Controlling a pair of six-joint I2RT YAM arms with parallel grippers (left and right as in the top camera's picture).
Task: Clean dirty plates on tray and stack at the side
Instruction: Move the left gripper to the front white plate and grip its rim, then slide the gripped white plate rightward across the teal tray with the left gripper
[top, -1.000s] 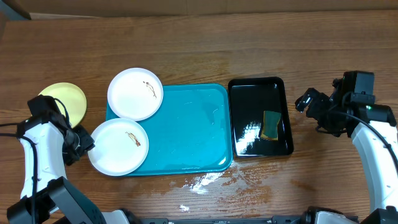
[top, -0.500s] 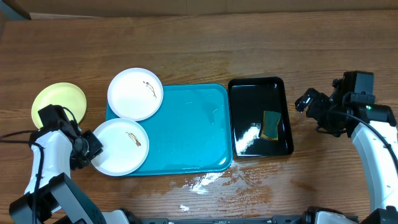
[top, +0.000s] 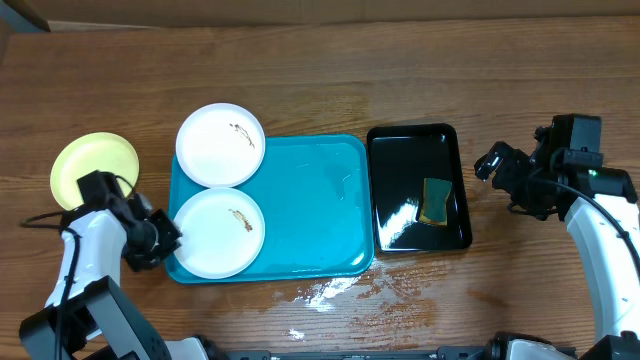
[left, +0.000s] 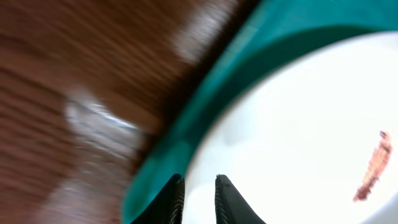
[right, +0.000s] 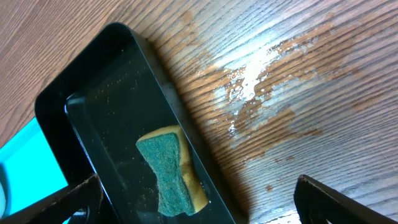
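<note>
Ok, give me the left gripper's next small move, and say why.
Probably clamp the nearer white plate by its rim and lift slightly. The left gripper sits at its left edge, fingers nearly together, and a brown smear shows it needs wiping.

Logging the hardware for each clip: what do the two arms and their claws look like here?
Both arms match: the left arm and right arm have white links with black joints. The left claw and right claw are black, with two slim fingers. A thin black cable trails by the left arm.
</note>
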